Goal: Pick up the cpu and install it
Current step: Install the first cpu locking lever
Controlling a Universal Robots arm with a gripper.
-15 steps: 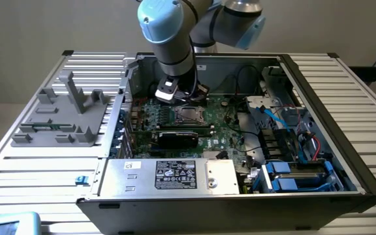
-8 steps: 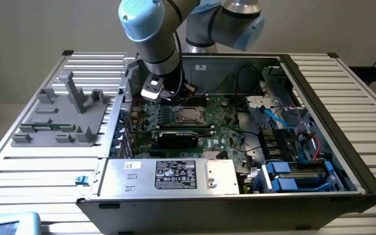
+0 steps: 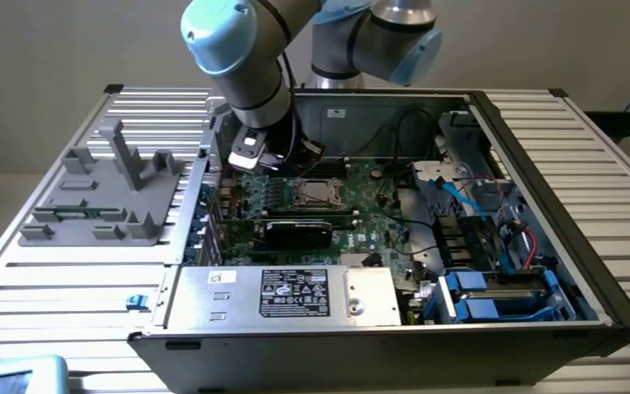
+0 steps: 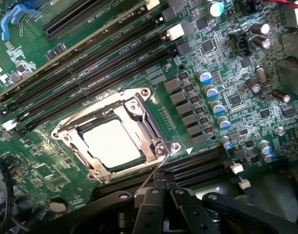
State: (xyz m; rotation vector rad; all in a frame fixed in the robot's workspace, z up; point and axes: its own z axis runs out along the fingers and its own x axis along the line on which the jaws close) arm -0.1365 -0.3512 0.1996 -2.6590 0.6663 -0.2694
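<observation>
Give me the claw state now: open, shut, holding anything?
Claw: shut, no chip in it; the chip lies in the socket.

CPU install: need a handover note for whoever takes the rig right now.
Gripper: shut, no chip in it, low over the motherboard next to the socket. A thin wire lever runs up to its fingertips; I cannot tell if they touch.
CPU: lying flat in the socket with the metal frame around it, inside the open case.
Done: chip is in the socket.
Left: whether the lever is locked cannot be told; check it.
</observation>
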